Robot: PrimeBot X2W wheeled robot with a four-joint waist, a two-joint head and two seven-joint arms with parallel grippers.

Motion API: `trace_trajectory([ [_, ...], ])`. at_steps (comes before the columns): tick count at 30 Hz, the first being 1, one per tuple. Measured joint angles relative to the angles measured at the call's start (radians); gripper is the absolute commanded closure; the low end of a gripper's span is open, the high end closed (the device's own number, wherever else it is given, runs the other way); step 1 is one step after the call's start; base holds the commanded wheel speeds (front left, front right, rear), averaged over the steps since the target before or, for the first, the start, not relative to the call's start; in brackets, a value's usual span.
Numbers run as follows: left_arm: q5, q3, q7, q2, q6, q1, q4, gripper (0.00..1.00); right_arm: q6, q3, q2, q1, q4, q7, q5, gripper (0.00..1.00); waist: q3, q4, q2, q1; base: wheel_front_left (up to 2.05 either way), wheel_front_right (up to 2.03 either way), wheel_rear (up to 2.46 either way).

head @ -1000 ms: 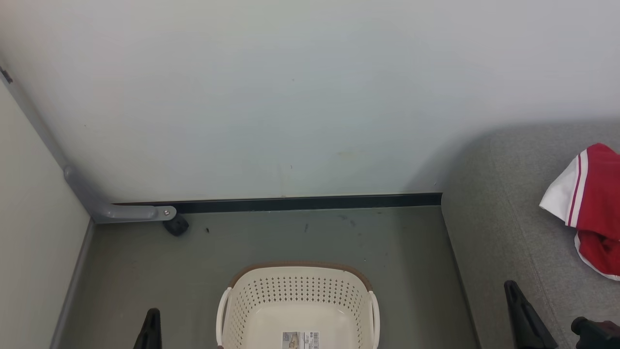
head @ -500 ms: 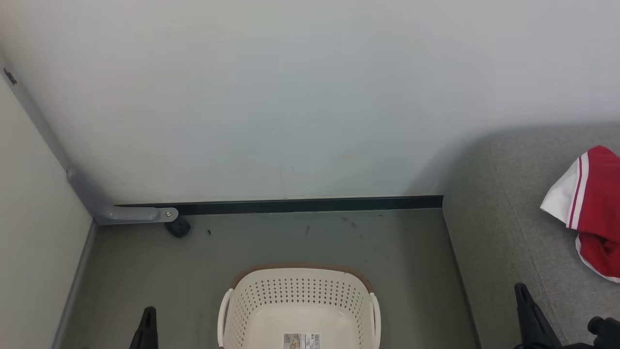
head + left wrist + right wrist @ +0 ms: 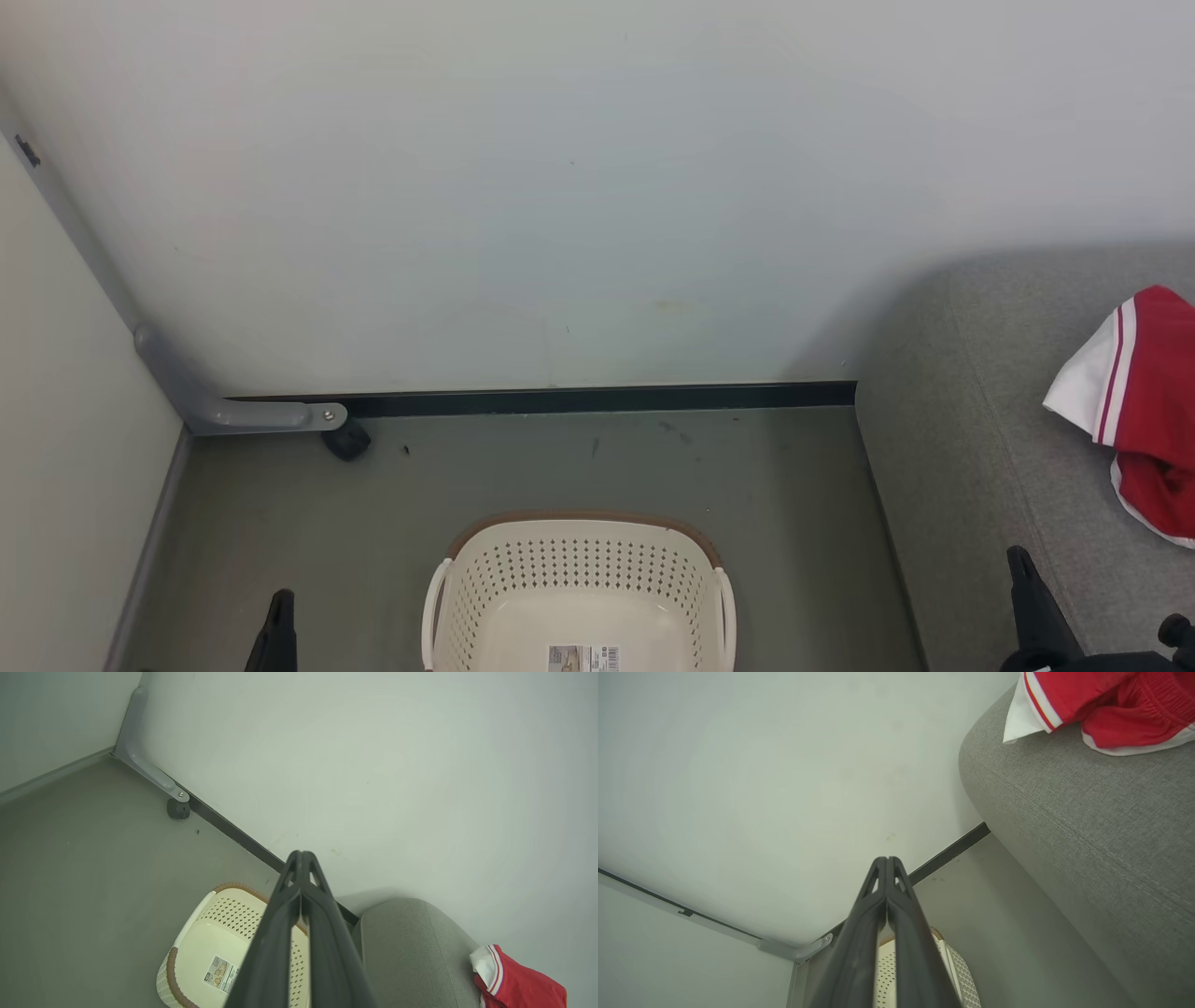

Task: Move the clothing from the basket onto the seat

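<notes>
Red clothing [image 3: 1158, 392] with white striped trim lies bunched on top of the grey seat [image 3: 952, 467], well in from the seat edge that faces the floor [image 3: 299, 523]. The cream basket [image 3: 579, 569] stands on the floor near that edge and apart from the wall [image 3: 560, 187], with a barcode label [image 3: 582, 656] on its bottom. The left jaws are pressed together over the floor, left of the basket. The right jaws are together too, gripping nothing, above the seat's edge.
</notes>
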Motion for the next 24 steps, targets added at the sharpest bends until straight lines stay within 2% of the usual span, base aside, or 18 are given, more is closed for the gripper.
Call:
trace_trajectory([
  [24, -0.272, 0.074, 0.087, -0.040, -0.061, -0.051, 0.074, 1.00, 0.051, -0.111, 0.067, -0.039, 0.059, 0.085, 0.299, 1.00, -0.011, 0.007, 0.0000, 0.0000, 0.00, 0.00, 0.00],
])
